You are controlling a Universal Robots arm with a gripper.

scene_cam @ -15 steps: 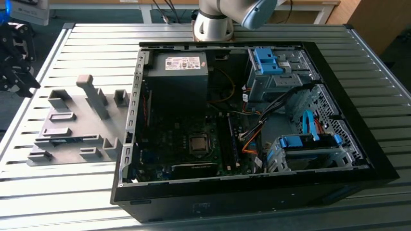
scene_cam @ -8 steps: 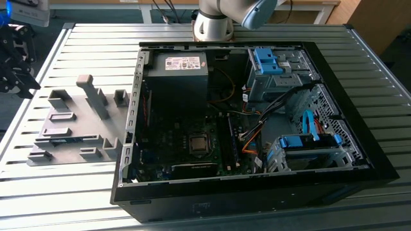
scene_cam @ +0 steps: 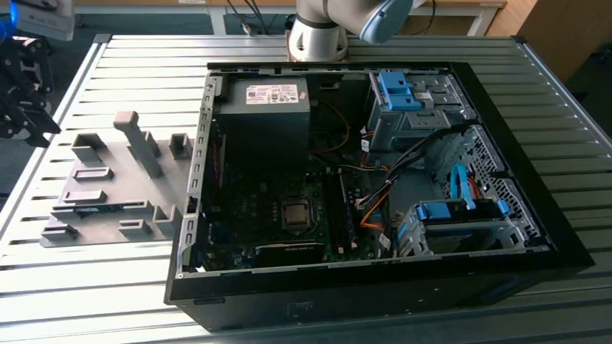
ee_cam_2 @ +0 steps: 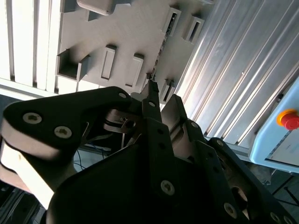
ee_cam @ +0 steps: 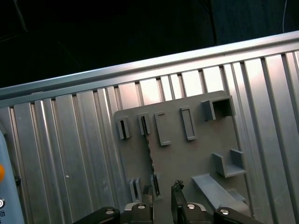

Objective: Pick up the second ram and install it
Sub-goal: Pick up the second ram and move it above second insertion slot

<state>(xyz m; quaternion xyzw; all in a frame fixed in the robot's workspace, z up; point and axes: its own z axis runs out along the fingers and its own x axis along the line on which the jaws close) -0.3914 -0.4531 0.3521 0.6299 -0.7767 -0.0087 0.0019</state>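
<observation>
The second ram (scene_cam: 107, 208) is a thin blue-green stick standing on edge in slots of the grey holder plate (scene_cam: 115, 179), on the exterior view's left. In both wrist views it appears edge-on as a thin dark line (ee_cam: 150, 158) (ee_cam_2: 158, 56). My gripper (ee_cam: 162, 198) hangs above the plate near one end of the stick. Its fingers (ee_cam: 177, 193) stand apart with nothing between them. In the exterior view the black gripper (scene_cam: 21, 93) sits at the far left edge, higher than the plate. The second wrist view has the gripper (ee_cam_2: 161, 95) pointing at the plate.
The open computer case (scene_cam: 191, 215) lies on the ribbed metal table (scene_cam: 125, 64), on the exterior view's right of the plate. Inside are the motherboard with its processor socket (scene_cam: 297, 213), a power supply (scene_cam: 263, 107), blue drive cages (scene_cam: 459, 215) and cables. Grey holder blocks (scene_cam: 143, 143) rise from the plate.
</observation>
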